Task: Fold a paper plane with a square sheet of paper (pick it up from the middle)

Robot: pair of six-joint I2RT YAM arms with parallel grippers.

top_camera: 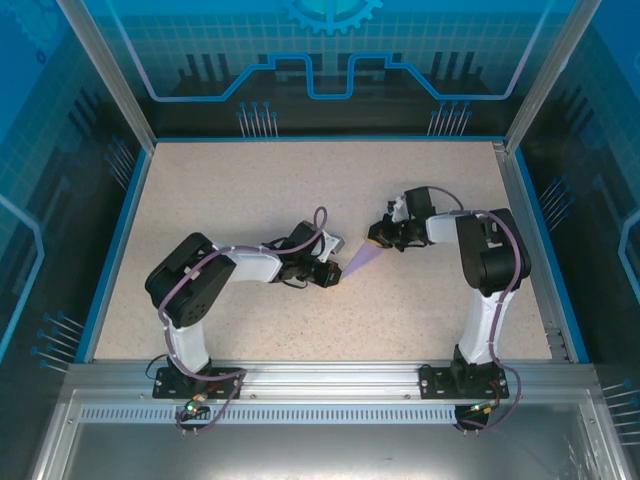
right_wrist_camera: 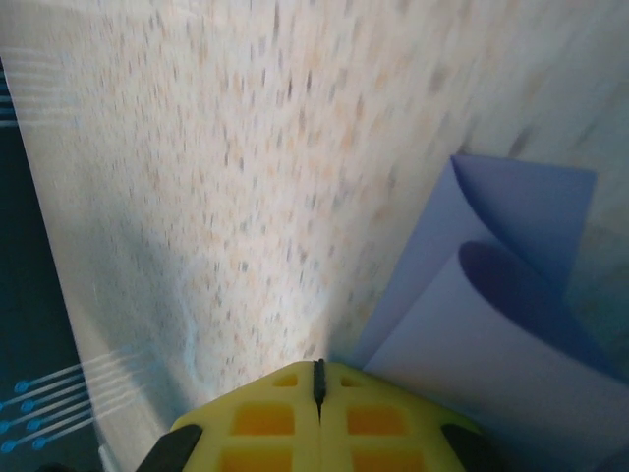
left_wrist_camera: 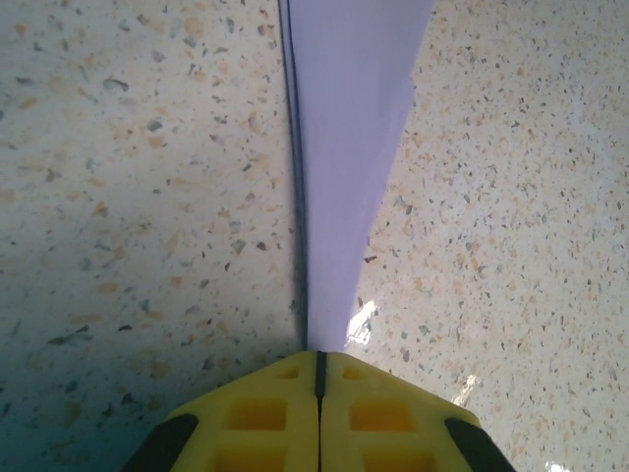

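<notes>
The lavender sheet of paper [top_camera: 362, 258] is folded into a slim pointed wedge and lies between the two arms at mid-table. My left gripper [top_camera: 337, 268] is shut on its narrow tip. In the left wrist view the paper [left_wrist_camera: 349, 147] runs straight out from the closed yellow fingertips [left_wrist_camera: 285, 393], seen nearly edge-on above the table. My right gripper [top_camera: 377, 238] is at the wide end, shut. In the blurred right wrist view, layered paper [right_wrist_camera: 491, 324] passes beside and under the right finger, off the closed seam of that gripper [right_wrist_camera: 317, 364]. Whether it pinches the paper I cannot tell.
The speckled beige table [top_camera: 250, 190] has a blue rim [top_camera: 118, 250] on its sides, with dark, blue-patterned enclosure walls around it. An aluminium frame [top_camera: 320, 375] with the arm bases runs along the near edge. Bare tabletop lies to the left and behind the grippers.
</notes>
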